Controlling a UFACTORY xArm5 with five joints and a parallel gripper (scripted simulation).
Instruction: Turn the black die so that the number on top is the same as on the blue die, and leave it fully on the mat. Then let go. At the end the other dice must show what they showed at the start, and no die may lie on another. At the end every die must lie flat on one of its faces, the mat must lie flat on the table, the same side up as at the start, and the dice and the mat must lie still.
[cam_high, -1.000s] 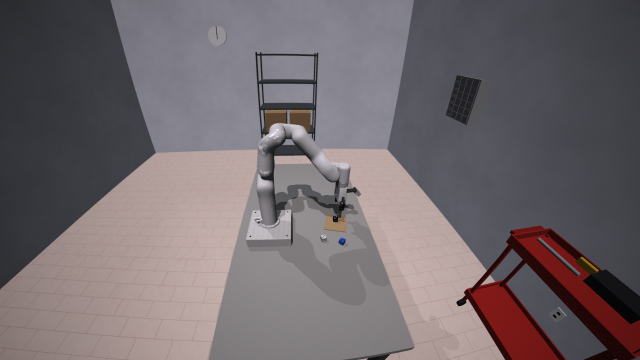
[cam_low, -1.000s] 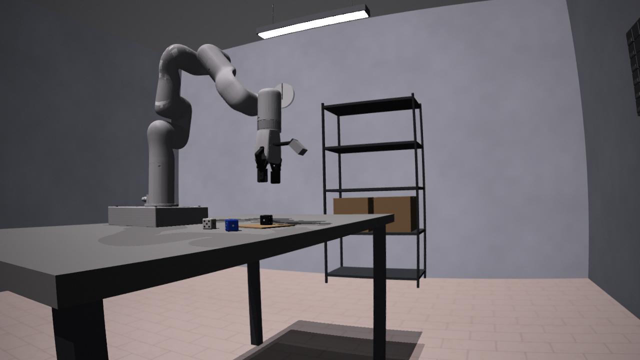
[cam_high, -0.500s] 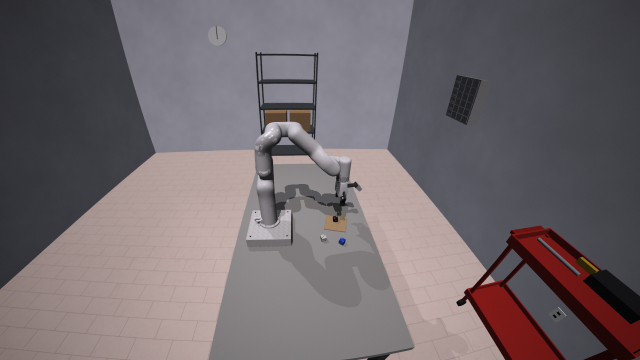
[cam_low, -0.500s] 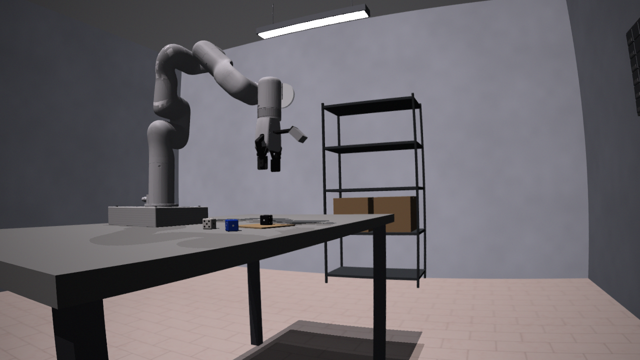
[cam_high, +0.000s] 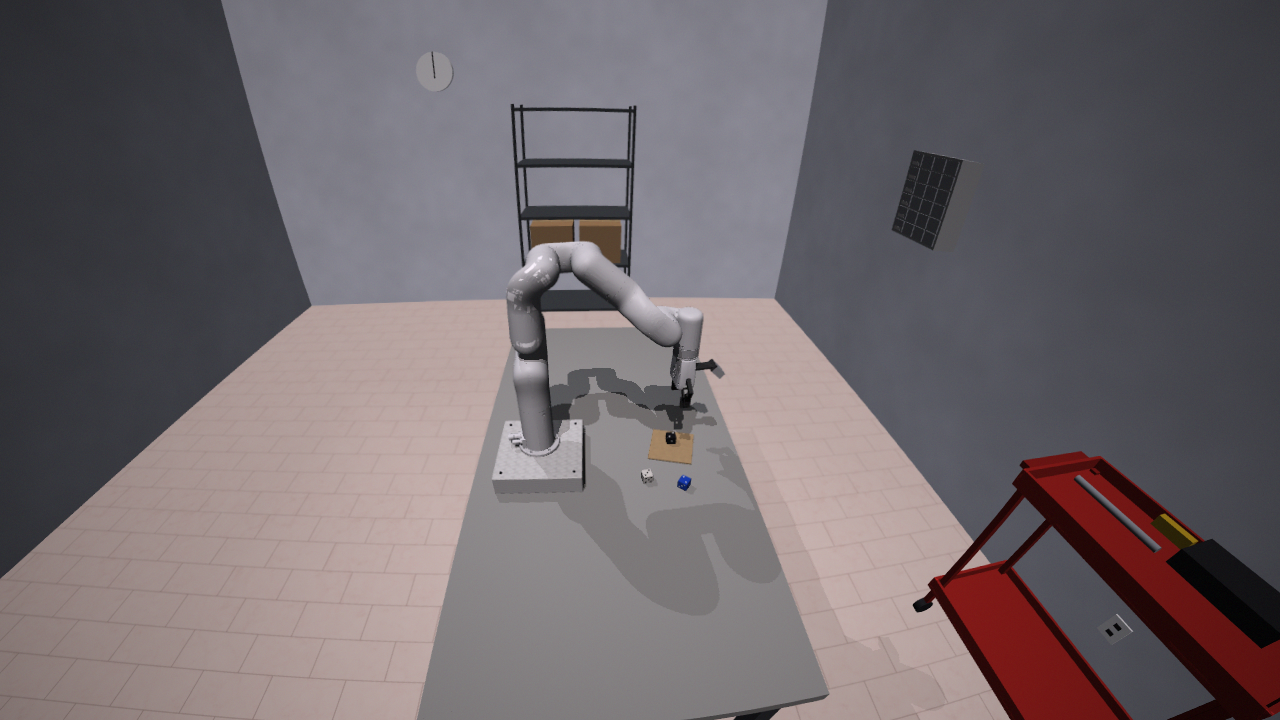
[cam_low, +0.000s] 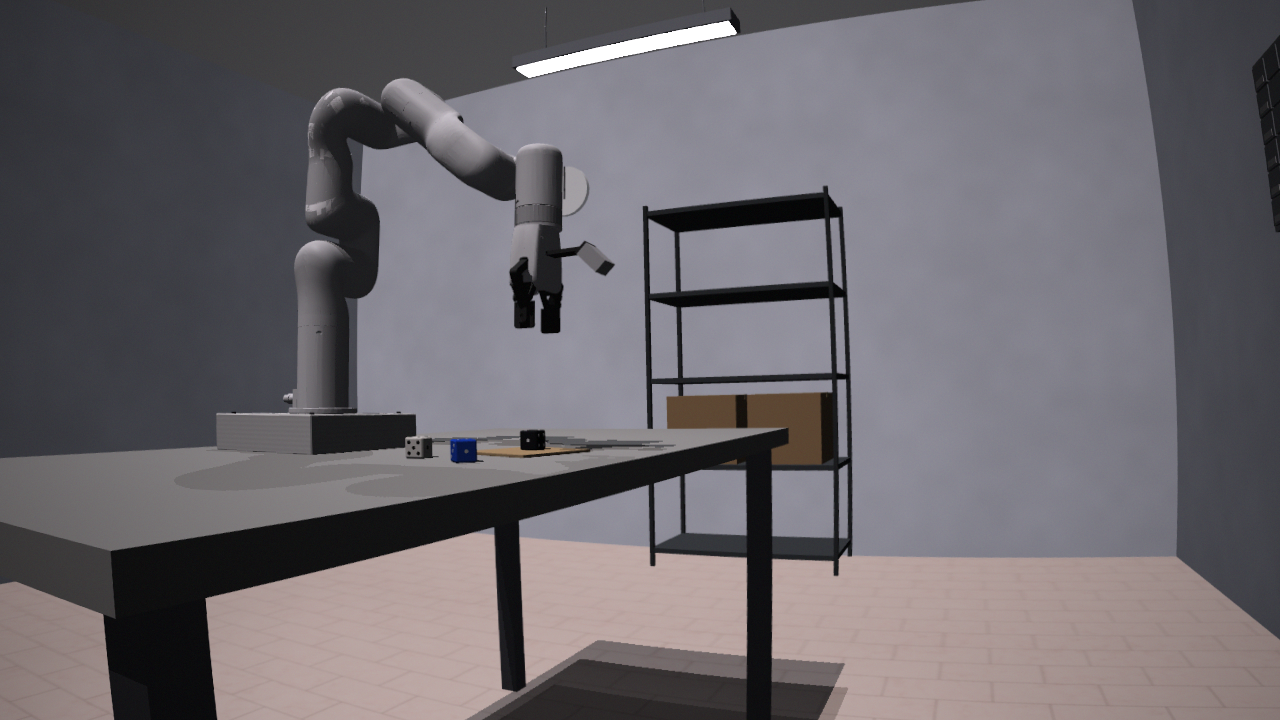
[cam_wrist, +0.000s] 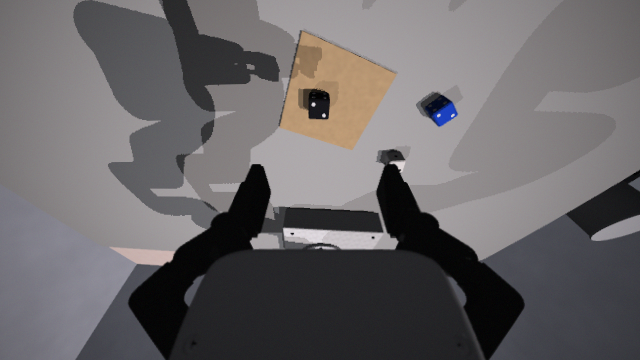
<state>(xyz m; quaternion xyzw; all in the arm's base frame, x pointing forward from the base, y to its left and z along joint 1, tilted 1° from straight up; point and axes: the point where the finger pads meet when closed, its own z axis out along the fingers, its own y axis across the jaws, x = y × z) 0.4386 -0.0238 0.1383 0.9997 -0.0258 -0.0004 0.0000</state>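
Note:
The black die (cam_high: 670, 437) (cam_low: 532, 438) (cam_wrist: 318, 104) lies flat on the tan mat (cam_high: 662, 452) (cam_low: 528, 452) (cam_wrist: 350, 100), near its far side from the other dice. The blue die (cam_high: 683, 482) (cam_low: 462, 449) (cam_wrist: 441, 111) and the white die (cam_high: 645, 476) (cam_low: 418, 446) (cam_wrist: 393, 157) lie on the grey table beside the mat. My gripper (cam_high: 683, 392) (cam_low: 537, 318) (cam_wrist: 323, 178) is open and empty. It hangs high above the table, over the mat's far edge. The pips on top of the dice are too small to read for sure.
The arm's base block (cam_high: 539, 468) (cam_low: 315, 430) stands on the table (cam_high: 608, 608) (cam_low: 268, 510) left of the dice. A black shelf with cardboard boxes (cam_high: 573, 205) (cam_low: 747, 376) stands behind the table. A red cart (cam_high: 1118, 573) is at the right.

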